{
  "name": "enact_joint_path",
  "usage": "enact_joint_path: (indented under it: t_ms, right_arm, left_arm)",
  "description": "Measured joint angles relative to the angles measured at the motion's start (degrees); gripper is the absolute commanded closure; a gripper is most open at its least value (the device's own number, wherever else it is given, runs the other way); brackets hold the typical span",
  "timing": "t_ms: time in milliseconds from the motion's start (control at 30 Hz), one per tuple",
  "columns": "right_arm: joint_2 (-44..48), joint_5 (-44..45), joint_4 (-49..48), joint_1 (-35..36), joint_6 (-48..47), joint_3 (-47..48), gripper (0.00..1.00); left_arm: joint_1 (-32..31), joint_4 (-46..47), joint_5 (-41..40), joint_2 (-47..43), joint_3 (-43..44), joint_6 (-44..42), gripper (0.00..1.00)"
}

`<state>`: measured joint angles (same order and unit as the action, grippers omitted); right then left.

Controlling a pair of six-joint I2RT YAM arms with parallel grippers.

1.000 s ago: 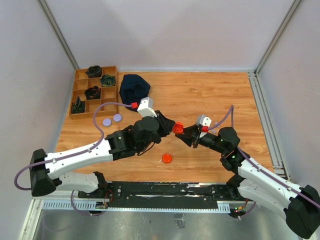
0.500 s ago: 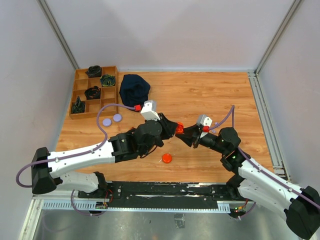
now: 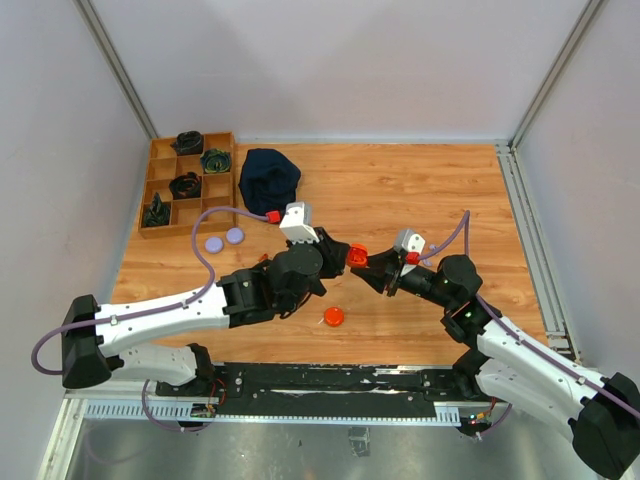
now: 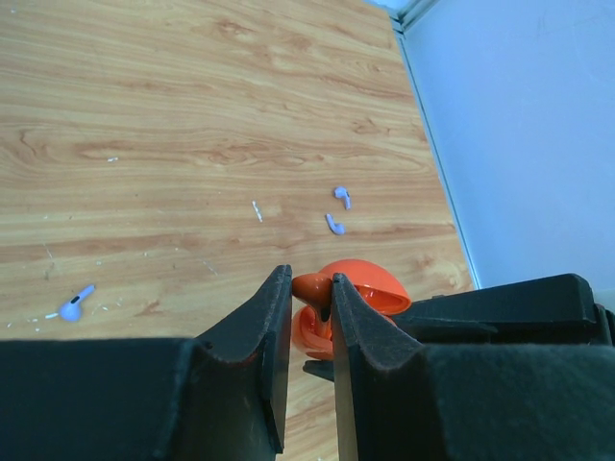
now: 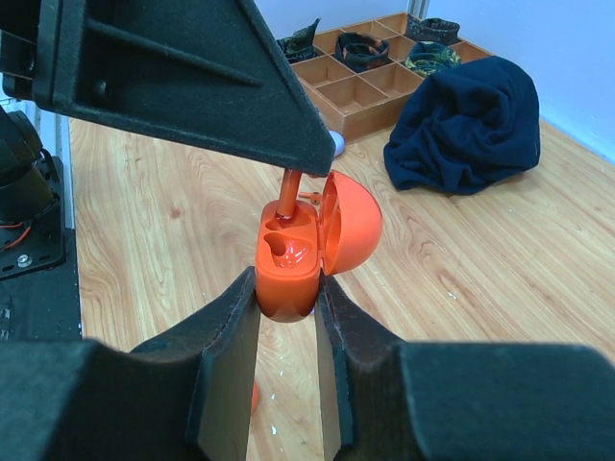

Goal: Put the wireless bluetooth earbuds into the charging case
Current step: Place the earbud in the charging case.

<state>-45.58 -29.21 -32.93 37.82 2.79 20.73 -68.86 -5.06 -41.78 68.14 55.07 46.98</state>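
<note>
One orange earbud looks partway home. The left end effector pinches it between closed fingers, its stem pointing down into the open orange charging case. The right end effector clamps that case by its body with the lid hinged back, so seating and release remain, and I cannot tell whether the neighbouring socket is filled. Three lavender earbuds lie loose on the counter beyond and below the left end effector's tips, not yet stowed. Both arms reach inward above the counter, tips meeting, the left just over the case.
</note>
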Motion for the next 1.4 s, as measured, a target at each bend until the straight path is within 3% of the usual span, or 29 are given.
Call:
enact_joint_path:
  t_ms: [600,700,900,1100,1400]
  right_arm:
    - [0.1,-0.1,0.1,0.0,0.0,0.0,0.9]
    - [0.3,-0.1,0.1,0.0,0.1,0.0,0.9]
    - [0.4,0.1,0.2,0.0,0.0,0.0,0.9]
    - [0.4,0.3,0.2,0.0,0.0,0.0,0.9]
    - [0.4,0.4,0.2,0.0,0.0,0.0,0.9]
  left_arm:
    - [-1.8,2.3,0.2,-0.1,-0.8,-1.7,0.8]
    - [-1.9,2.3,0.2,-0.1,-0.8,-1.7,0.74]
    - [-2.3,1.9,-0.2,-0.1,-0.8,-1.9,0.53]
    - [-2.5,1.9,-0.2,-0.1,-0.9,-1.7,0.41]
    - [-2.5,1.8,-0.2,-2.8,-1.6,-1.7,0.42]
